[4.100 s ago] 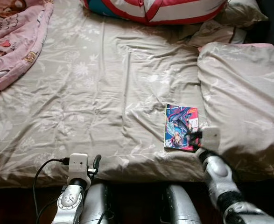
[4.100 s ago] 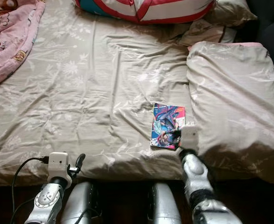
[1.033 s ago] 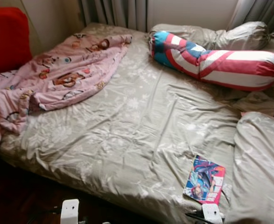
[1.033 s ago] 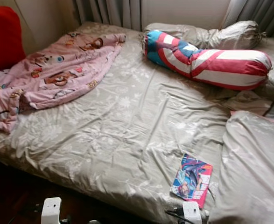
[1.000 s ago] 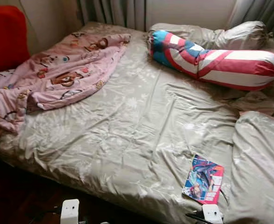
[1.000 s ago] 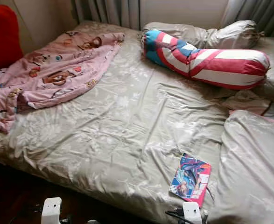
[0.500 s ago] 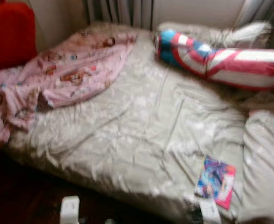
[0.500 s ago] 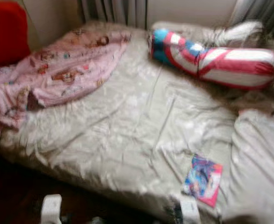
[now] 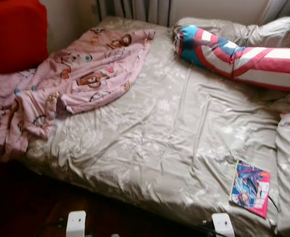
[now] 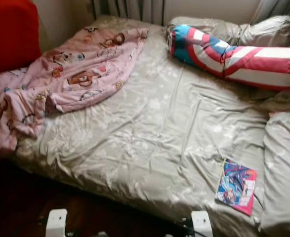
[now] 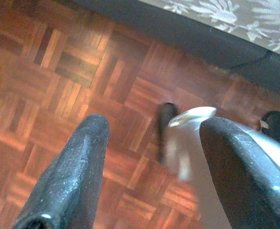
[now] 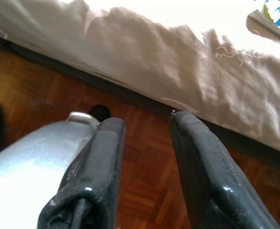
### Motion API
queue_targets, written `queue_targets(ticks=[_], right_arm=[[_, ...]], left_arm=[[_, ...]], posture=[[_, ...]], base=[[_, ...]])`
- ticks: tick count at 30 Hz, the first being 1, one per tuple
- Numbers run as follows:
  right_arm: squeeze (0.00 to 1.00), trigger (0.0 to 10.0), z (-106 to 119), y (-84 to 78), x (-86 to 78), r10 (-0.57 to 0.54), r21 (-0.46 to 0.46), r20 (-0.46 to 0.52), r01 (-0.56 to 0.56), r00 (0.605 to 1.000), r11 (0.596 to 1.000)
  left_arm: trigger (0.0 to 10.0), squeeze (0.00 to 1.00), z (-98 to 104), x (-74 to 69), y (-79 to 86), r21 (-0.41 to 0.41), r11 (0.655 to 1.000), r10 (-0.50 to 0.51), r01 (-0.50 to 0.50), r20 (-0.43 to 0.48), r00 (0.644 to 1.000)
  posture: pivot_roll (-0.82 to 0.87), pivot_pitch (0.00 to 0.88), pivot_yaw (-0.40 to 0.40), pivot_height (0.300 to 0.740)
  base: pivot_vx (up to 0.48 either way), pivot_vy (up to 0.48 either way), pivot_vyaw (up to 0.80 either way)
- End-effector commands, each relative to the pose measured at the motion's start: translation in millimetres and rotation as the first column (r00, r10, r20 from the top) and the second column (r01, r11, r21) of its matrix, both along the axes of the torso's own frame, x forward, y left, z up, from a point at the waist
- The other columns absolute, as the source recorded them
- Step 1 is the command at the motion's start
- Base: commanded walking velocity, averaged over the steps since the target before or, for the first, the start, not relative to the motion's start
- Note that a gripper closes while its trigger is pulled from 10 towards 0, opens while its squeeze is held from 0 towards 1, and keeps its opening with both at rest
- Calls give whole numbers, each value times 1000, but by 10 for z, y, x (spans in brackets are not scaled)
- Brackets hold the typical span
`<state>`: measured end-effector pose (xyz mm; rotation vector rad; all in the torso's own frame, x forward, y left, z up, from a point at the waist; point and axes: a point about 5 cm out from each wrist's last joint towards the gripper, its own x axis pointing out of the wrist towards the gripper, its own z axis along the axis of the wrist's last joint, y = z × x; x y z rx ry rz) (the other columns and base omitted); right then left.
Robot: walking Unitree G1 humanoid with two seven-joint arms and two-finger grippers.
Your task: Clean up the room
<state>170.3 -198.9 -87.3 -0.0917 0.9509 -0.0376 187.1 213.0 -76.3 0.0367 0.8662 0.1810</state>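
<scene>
Near bed point(image 9: 174, 148) edge: comic book point(image 9: 251, 187), right tool point(image 12: 144, 157) below, apart.

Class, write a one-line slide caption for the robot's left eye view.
Rumpled pink cartoon-print blanket, red-white-and-blue striped bolster and colourful comic book on a beige floral-sheeted bed.

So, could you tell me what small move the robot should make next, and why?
Probably keep turning left toward the pink blanket. It lies loose on the grey sheet on the robot's left. The right end effector is open, empty and low, pointing at the wooden floor beside the bed, so the blanket looks like the next clutter.
</scene>
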Motion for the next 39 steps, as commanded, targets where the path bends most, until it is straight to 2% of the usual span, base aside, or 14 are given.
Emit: queue_targets(ticks=[1, 10, 26, 39], right_arm=[[0, 10000, -50, 44, -94, -2, 14, -35, 2, 999, 1000], [0, 10000, -51, 53, -94, 3, 14, -35, -3, 999, 1000], [0, 10000, -48, 61, -85, 7, 13, -34, -7, 999, 1000], [0, 10000, -53, 66, -93, 7, 11, -37, -6, 999, 1000]], left_arm=[[10000, 0, -46, -117, 69, 9, 1000, 17, -17, -40, 999], [10000, 0, -48, -145, 120, 11, 1000, 21, -20, -46, 999], [10000, 0, -49, -112, 64, 7, 1000, 19, -19, -49, 999], [10000, 0, -54, -138, 90, 8, 1000, 22, -22, -54, 998]], posture=[[-13, 211, -64, 740], [-13, 211, -62, 740], [-12, 208, -62, 740], [-10, 212, -60, 740]], base=[[0, 409, 0], [0, 411, 0], [0, 410, 0], [0, 412, 0]])
